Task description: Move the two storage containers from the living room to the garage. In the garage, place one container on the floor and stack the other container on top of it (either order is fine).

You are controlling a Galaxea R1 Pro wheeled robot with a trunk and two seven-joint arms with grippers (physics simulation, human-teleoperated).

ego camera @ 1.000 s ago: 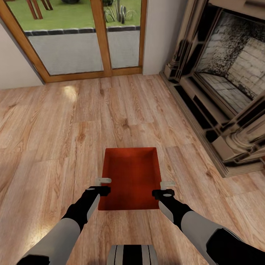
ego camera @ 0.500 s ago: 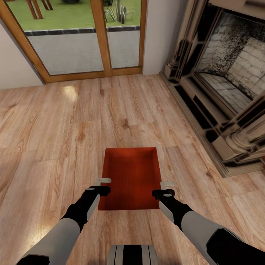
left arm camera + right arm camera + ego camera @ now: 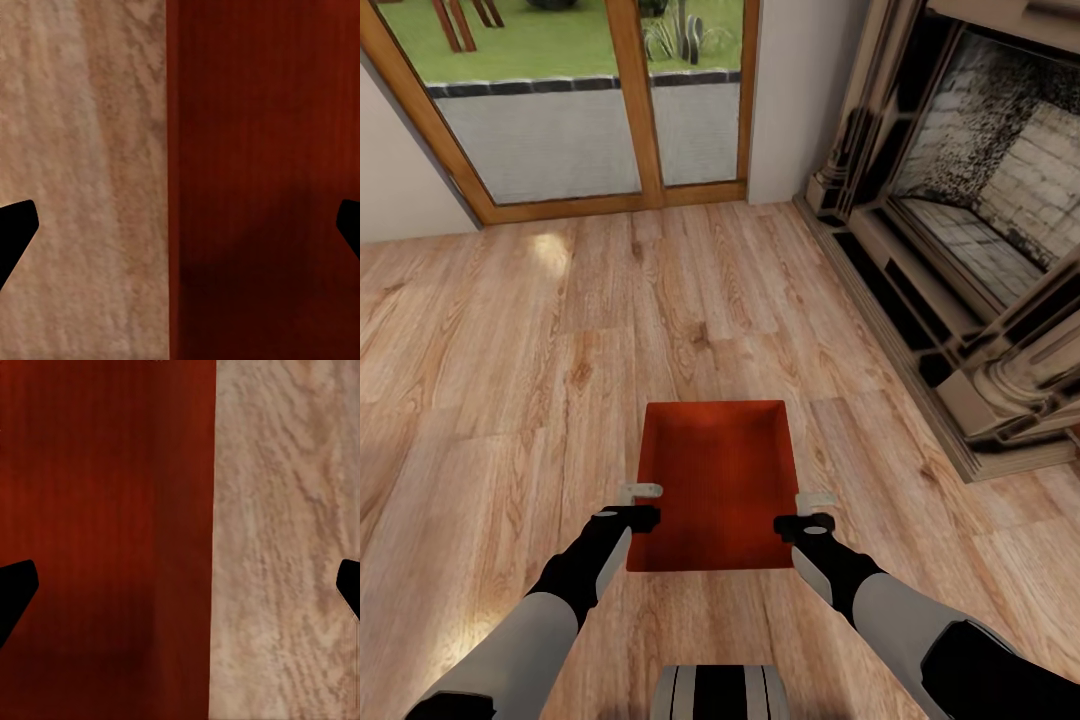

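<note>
container (image 3: 715,480): orange-red, plain | floor (image 3: 560,330): light wood-grain planks | fireplace (image 3: 980,200): mottled grey brick

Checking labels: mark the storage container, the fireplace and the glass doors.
storage container (image 3: 712,480): head view, bare flat bottom inside.
fireplace (image 3: 1000,190): head view, brick back of the firebox.
glass doors (image 3: 540,150): head view, left pane.

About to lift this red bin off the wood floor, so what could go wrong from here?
1. Both tools, left and right, straddle the storage container's side walls near its close end, so the far end may tip down on lifting.
2. The jaws look open in both wrist views; uneven closing could skew it.
3. The fireplace stands close on the right when turning.
</note>
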